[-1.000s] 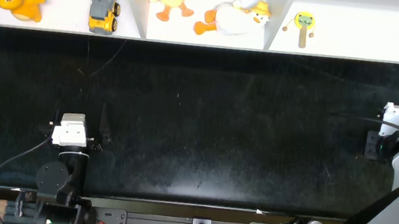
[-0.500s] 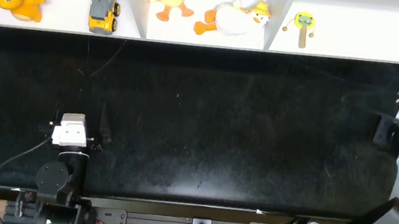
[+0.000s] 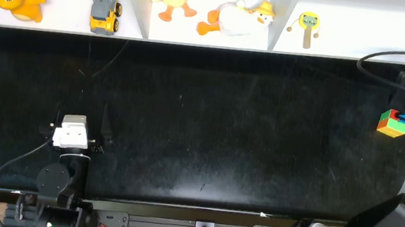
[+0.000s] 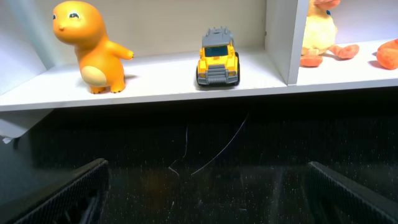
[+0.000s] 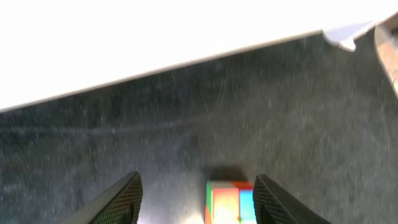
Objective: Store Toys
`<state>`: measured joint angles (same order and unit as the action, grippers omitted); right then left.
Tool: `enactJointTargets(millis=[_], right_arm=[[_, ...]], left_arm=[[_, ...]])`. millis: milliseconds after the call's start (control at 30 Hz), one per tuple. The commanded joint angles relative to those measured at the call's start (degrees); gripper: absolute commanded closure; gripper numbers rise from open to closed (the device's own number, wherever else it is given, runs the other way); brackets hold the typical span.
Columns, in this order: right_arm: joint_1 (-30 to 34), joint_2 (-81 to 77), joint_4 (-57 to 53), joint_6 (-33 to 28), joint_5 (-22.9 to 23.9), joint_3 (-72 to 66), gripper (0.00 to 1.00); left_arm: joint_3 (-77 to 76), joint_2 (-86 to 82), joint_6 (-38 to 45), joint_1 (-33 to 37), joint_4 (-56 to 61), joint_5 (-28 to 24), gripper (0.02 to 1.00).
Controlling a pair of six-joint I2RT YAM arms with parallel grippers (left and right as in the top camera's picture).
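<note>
Black counter (image 3: 223,131), white shelf (image 3: 65,8) along the top edge.
Right wrist view: colored cube (image 5: 230,202) between wide right fingers (image 5: 124,196); left fingers (image 4: 81,186) wide.

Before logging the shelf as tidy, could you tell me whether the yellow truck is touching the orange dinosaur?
Apart. The left wrist view shows bare white shelf between the yellow truck and the orange dinosaur.

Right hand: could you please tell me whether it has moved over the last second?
Yes. The right hand went up the top view toward the white shelf, uncovering the multicoloured toy cube.
</note>
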<state>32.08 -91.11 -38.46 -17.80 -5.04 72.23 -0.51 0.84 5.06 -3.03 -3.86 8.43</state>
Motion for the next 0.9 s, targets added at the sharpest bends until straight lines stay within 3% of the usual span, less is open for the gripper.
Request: enactJointTargets(millis=[33,200,600,900], right_arm=[[2.82,5.16,-0.07,0.79,0.63,-4.92,0.371],[7.10,7.82,0.28,-0.79,3.89,-11.47,0.332],[13.33,6.03,7.74,-4.55,3.98,-16.92,0.277],[10.34,1.95,11.80,-4.39,-1.51,-16.92,0.196]], left_arm=[[0.07,-0.70,0.90,-0.26,0.02,0.66,0.020],[0.07,-0.70,0.90,-0.26,0.02,0.66,0.020],[0.07,-0.70,0.90,-0.26,0.02,0.68,0.020],[0.07,-0.70,0.90,-0.26,0.02,0.68,0.023]])
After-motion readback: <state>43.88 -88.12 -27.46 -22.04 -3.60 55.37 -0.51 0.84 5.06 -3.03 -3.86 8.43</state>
